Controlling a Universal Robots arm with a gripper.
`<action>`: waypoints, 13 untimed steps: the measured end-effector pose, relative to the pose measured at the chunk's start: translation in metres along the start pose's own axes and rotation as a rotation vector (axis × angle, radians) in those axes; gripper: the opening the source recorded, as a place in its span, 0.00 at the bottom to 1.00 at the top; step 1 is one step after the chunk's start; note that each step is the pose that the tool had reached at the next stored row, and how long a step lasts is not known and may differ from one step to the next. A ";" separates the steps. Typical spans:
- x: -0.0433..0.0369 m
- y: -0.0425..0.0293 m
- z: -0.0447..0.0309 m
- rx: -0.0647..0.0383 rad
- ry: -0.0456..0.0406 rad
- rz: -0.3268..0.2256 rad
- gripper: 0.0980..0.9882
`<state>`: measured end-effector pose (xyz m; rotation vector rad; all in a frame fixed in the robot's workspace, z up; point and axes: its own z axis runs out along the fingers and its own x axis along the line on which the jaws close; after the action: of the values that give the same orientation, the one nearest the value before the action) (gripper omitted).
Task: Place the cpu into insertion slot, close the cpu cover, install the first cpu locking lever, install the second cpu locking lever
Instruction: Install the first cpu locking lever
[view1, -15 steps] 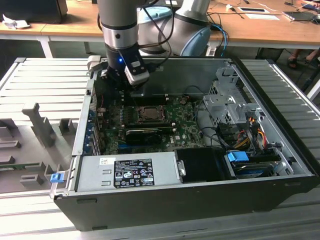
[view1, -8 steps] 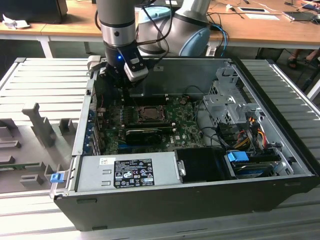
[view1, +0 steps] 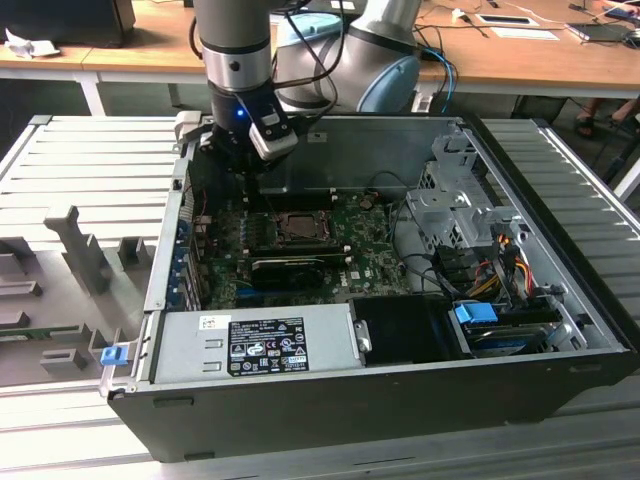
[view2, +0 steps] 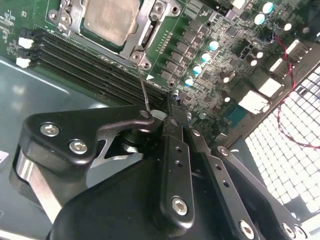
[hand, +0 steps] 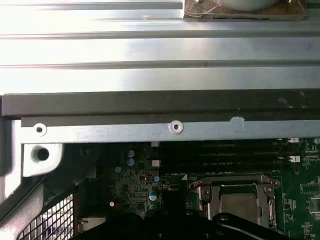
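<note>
Gripper (view2: 167, 116) hangs low inside the open PC case (view1: 330, 400), just beside the insertion slot (view1: 280, 228), on the side toward the exterior view's left and the case's far wall. Fingers are drawn right together w/ no gap showing btwn the tips. In the second wrist view the tips meet the free end of a thin wire locking lever (view2: 143, 85), which runs up from a corner of the slot. Can't tell if the wire is pinched or only touched. The cpu (view2: 111, 19) sits in the slot, pale metal face up. The cpu cover (view2: 74, 20) lies flat over the slot and frames the chip through its window. Long dark memory slots (view2: 90, 67) run alongside the slot, btwn it and the gripper body in the second wrist view. The slot is part of the green mobo (view2: 10, 35) on the case floor. In the exterior view the arm (view1: 235, 40) comes down from above the slot's far side. The grey power supply (view1: 255, 345) lies on the slot's near side. The metal drive cage (view1: 450, 205) stands well apart from the slot, toward the exterior view's right. The case rests on a ribbed metal table (view1: 90, 160).
</note>
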<state>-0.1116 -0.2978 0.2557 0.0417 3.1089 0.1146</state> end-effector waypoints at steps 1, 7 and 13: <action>-0.0015 0.0002 0.0001 0.000 0.0012 0.000 0.01; -0.0169 0.0014 0.0006 0.000 0.0088 -0.003 0.01; -0.0305 0.0019 0.0014 0.000 0.0135 -0.004 0.01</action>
<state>-0.0810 -0.2967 0.2553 0.0343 3.1223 0.1149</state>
